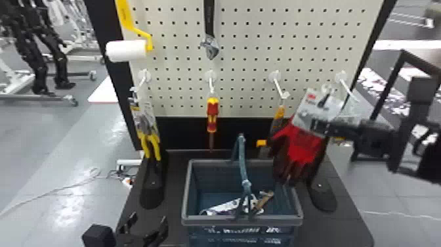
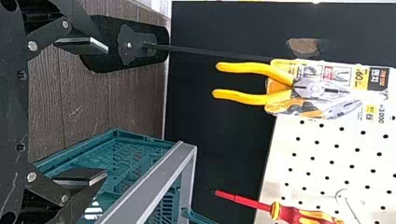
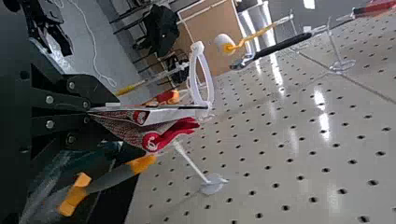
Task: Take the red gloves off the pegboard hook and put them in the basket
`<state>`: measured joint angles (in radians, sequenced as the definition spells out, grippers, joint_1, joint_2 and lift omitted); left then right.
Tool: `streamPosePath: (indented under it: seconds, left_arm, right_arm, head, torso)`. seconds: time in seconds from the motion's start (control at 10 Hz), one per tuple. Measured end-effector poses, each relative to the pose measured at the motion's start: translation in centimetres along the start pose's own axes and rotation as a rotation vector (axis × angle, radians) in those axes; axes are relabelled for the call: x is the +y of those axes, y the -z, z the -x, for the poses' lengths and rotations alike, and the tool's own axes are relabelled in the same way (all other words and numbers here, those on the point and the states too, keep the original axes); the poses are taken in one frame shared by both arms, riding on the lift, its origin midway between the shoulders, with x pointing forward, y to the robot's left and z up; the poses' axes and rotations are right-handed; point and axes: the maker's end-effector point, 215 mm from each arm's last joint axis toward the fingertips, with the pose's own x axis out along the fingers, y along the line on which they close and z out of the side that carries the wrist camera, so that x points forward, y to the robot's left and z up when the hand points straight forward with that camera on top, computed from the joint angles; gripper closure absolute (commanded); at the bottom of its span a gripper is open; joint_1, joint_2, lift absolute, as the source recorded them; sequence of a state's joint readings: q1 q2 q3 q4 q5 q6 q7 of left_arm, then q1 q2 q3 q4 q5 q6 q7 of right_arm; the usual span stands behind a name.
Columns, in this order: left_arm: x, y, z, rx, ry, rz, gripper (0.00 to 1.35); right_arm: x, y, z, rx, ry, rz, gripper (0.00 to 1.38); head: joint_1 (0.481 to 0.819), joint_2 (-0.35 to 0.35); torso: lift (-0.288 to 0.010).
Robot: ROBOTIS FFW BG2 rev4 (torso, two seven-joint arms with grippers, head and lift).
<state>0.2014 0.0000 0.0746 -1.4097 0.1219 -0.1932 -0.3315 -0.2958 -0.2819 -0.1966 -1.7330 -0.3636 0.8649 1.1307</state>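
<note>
Up goes the big pegboard, standing behind the open basket, and here are the red gloves, hanging by their card near the basket's right rear corner, pinched tight in the right gripper! Down at the left front, the left gripper has its fingers wide apart. Yellow-handled pliers hang left, the slim red-and-yellow screwdriver mid-board.

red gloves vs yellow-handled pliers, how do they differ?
Support: the red gloves are in the right gripper, held by their card; the yellow-handled pliers hang at the pegboard.
Material: gloves are fabric; pliers are metal with yellow handles.
Pose: gloves' card is clearly tilted; pliers hang nearly straight, handles down.
Shared: both have printed packaging.
</note>
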Motion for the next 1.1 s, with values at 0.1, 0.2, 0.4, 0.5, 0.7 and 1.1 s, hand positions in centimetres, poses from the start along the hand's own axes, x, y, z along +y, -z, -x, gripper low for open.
streamPosePath:
  seconds: [0.1, 0.2, 0.4, 0.5, 0.7, 1.1]
  left_arm:
    - [0.0, 0.0, 0.0, -0.001, 0.000, 0.000, 0.34]
    - [0.0, -0.1, 0.0, -0.001, 0.000, 0.000, 0.34]
    - [0.1, -0.1, 0.0, -0.002, -0.001, -0.001, 0.34]
    - [0.1, -0.2, -0.1, -0.004, -0.001, -0.002, 0.34]
    - [0.1, -0.3, -0.2, -0.005, -0.001, -0.003, 0.34]
    - [0.2, -0.3, -0.2, -0.004, -0.002, -0.005, 0.34]
  right_arm:
    - [-0.2, 2.1, -0.6, -0.003, -0.006, -0.046, 1.29]
    - [-0.3, 4.1, -1.3, 0.000, -0.020, -0.083, 1.29]
    - [-0.1, 8.3, -3.6, 0.032, -0.060, -0.158, 1.29]
    - [0.4, 10.0, -5.1, 0.049, -0.098, -0.188, 1.29]
    - [0.6, 12.8, -7.2, 0.078, -0.145, -0.238, 1.29]
    - [0.2, 15.6, -8.4, 0.123, -0.157, -0.286, 0.02]
  head:
    - [0.549, 0.000]
    - [0.549, 0.000]
    - [0.549, 0.000]
    - [0.549, 0.000]
    - [0.549, 0.000]
    - [0.549, 0.000]
  torso:
    - [-0.100]
    - [-0.100]
    - [-0.100]
    - [-0.100]
    - [-0.100]
    - [-0.100]
